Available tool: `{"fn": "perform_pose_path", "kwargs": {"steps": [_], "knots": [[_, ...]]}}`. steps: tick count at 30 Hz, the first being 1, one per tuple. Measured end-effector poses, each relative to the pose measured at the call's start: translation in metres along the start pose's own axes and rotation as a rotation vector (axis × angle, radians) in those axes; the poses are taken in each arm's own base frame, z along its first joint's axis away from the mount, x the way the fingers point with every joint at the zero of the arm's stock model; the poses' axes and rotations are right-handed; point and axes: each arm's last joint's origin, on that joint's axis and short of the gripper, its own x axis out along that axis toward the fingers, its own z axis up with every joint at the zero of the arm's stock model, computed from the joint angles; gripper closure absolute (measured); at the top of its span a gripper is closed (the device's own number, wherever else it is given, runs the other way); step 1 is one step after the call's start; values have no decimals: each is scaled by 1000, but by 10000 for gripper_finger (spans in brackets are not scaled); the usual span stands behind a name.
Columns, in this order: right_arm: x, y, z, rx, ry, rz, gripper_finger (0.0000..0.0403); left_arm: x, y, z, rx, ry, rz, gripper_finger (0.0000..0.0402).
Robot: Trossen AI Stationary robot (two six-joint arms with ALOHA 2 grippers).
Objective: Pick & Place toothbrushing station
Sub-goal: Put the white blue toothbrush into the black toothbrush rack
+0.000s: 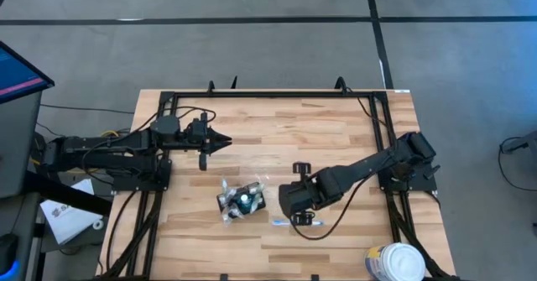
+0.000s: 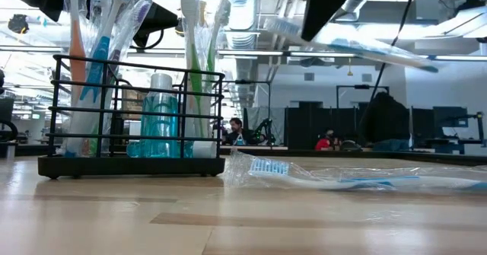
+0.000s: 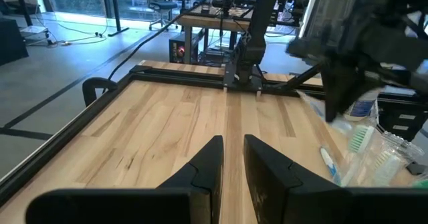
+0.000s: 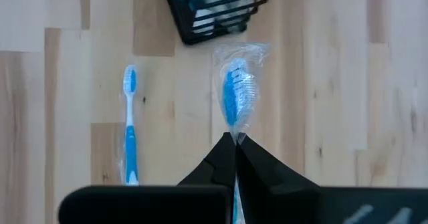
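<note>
Toothbrushing station (image 1: 242, 200), no readable label, wrapped toothbrush (image 4: 237, 97) beside

Toothbrushing station (image 1: 242, 200) mid-table, wrapped toothbrush (image 2: 342, 176) just right (white tub (image 1: 396, 262) at the table's corner).

1. One black wire holder (image 1: 243, 200) on the desk (image 1: 336, 130).
2. Two wrapped blue toothbrushes outside it: one (image 4: 130, 127) lying flat, one (image 4: 235, 97) pinched.
3. One white tub (image 1: 394, 262).
4. Two arms.

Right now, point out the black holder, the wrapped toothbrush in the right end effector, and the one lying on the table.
black holder (image 2: 133, 166): low view, base rail.
wrapped toothbrush (image 4: 235, 93): right wrist view, bristle head.
toothbrush on the table (image 4: 130, 140): right wrist view, handle.
</note>
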Motion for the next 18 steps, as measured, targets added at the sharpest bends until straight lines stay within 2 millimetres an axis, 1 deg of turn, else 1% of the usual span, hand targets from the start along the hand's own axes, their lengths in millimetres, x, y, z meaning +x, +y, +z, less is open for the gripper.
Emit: {"fn": "perform_pose_path", "kwargs": {"steps": [3,4,7,10,12,14,18], "knots": [[-7,-5,-3,7,-12,-8,403,0,0,0,0,2,0,349],[-8,-7,-6,8,-15,-8,403,0,0,0,0,2,0,349],[-13,-12,-19,48,-49,7,403,0,0,-1,-1,6,1,349],[-23,-22,-39,94,-91,20,403,0,0,-1,-1,6,0,349],[-28,-27,-49,141,-186,40,403,0,0,0,0,4,0,349],[-33,-32,-56,160,-317,61,403,0,0,0,-1,5,1,349],[-40,-40,-62,157,-632,80,403,0,0,0,0,4,0,349]]}}
